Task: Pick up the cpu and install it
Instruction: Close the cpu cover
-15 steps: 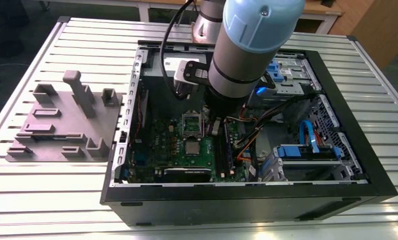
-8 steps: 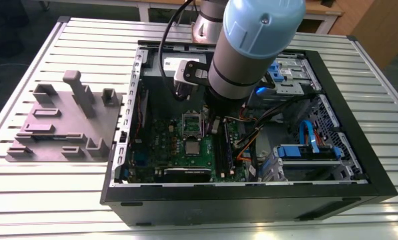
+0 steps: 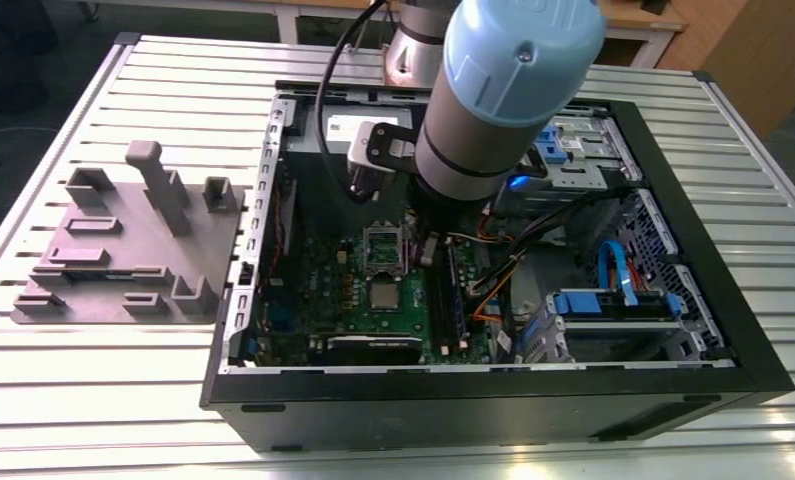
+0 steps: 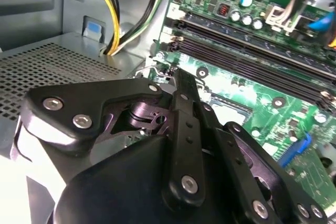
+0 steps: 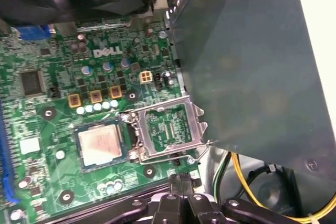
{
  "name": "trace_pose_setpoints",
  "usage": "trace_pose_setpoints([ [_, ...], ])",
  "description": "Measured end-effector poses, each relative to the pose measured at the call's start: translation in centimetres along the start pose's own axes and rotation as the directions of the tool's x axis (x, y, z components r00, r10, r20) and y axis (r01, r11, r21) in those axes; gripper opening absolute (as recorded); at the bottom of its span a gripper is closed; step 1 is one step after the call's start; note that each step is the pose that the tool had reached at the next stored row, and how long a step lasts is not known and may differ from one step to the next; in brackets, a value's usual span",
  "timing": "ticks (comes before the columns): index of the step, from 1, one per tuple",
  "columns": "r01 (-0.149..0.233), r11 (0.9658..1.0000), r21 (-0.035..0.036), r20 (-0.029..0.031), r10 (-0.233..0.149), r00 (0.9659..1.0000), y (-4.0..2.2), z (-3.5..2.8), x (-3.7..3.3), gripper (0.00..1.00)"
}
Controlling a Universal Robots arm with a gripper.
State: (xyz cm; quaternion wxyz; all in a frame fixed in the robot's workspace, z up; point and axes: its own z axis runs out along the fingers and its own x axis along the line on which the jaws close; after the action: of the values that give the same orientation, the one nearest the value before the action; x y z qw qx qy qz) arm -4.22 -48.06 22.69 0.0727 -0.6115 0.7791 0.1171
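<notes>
Black linkage bars of the gripper (image 4: 179, 80) sit closest to the lens in the second wrist view. They narrow to fingertips that look pressed together, with nothing pinched between them.

The tips hang low over the green motherboard (image 5: 52, 56), just beside the socket's hinged metal frame (image 5: 170, 129), which is swung open. The cpu (image 5: 100, 145) is not in the fingers. It lies flat in its socket, shiny top up, on the far side of that open frame from the fingertips. Being square, it has no long axis, and its edges run parallel to the frame's.

In the exterior view the cpu sits just below the frame's centre inside the open computer case (image 3: 504, 400). It is down and to the left of where the arm (image 3: 504, 90) descends. The grey fixture plate (image 3: 117, 250) stands well apart at the exterior view's left.

White lettering is printed on the board near the socket. The cpu's lid carries faint marks too fine to make out.
</notes>
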Motion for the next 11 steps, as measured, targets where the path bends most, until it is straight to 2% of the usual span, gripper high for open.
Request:
trace_pose_setpoints([
  [2, 0.000, 1.0000, -0.0025, 0.0108, 0.000, 0.9999, 0.01, 0.26, -0.10, 0.10],
  [7, -0.009, 1.0000, -0.0028, 0.0208, 0.009, 0.9997, -0.15, 1.01, -0.30, 0.10],
  [11, -0.011, 0.9999, -0.0063, 0.0372, 0.011, 0.9992, -0.10, 1.42, -0.53, 0.10],
])
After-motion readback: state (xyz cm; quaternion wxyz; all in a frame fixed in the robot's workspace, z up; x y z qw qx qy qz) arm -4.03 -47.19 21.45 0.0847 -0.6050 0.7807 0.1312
